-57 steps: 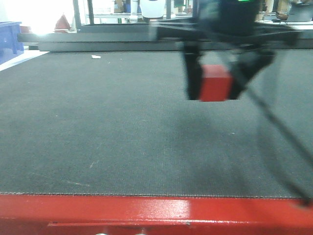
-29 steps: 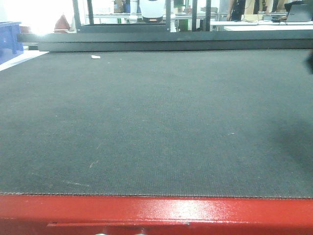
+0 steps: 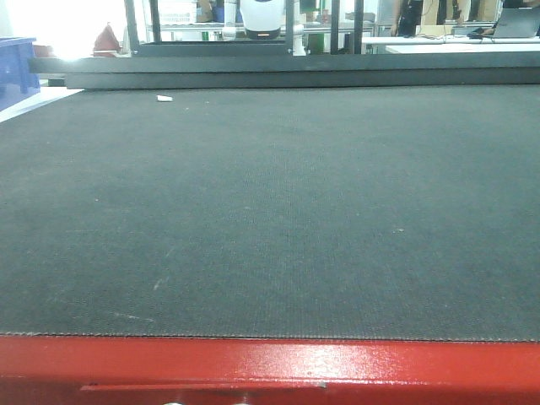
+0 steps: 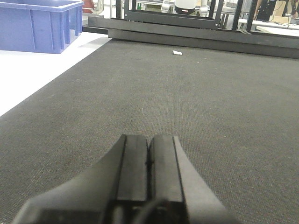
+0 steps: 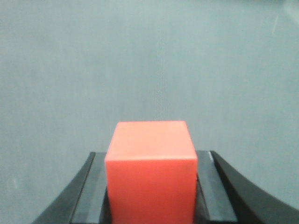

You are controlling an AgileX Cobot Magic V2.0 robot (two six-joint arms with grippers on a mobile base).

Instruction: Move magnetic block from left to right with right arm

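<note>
Dark grey woven mat point(image 3: 270, 211) covered the table, with a red painted metal edge point(image 3: 270, 367) along the near side. Blue plastic crate point(image 4: 39, 25) sat beyond the mat's left border. Left gripper point(image 4: 148, 158) hung low over the mat, jaws pressed together on nothing. Right gripper point(image 5: 150, 191) clamped the bright-red magnetic block point(image 5: 150, 163) between its fingers. Small white scrap point(image 3: 164, 98) lay near the far edge.
</note>
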